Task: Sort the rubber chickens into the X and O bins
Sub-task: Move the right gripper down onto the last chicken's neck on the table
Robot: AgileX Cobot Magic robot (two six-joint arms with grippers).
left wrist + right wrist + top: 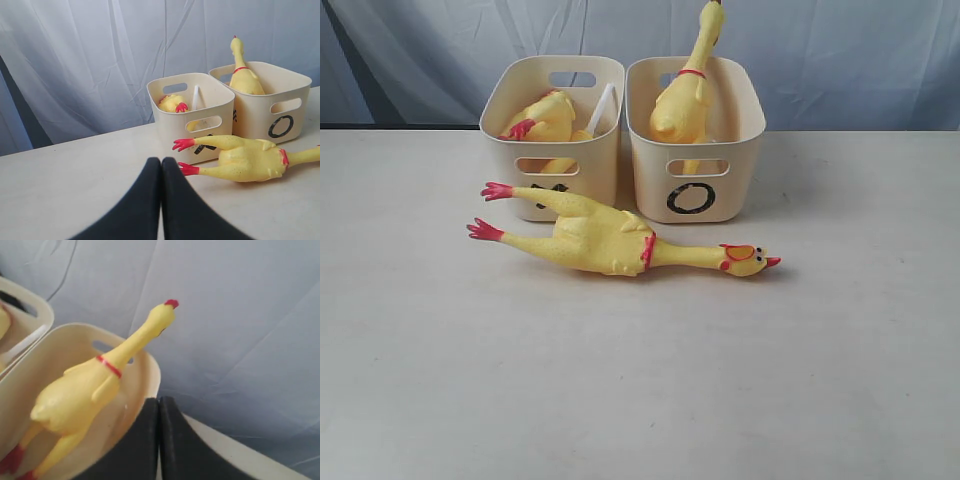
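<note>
Yellow long-necked rubber chicken [605, 240] flat, nearside of cream plastic X bin [552, 150] and O bin [720, 150]
Second chicken [545, 118] in left bin, third chicken [682, 105] in right; left gripper [161, 185], right gripper [159, 435] pinched closed, empty

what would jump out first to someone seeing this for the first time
The big rubber chicken sprawled on the white table in front of both bins grabs the eye first. Behind it, a second chicken sits in the O bin with its neck poking above the rim, and a third chicken lies inside the X bin.
</note>
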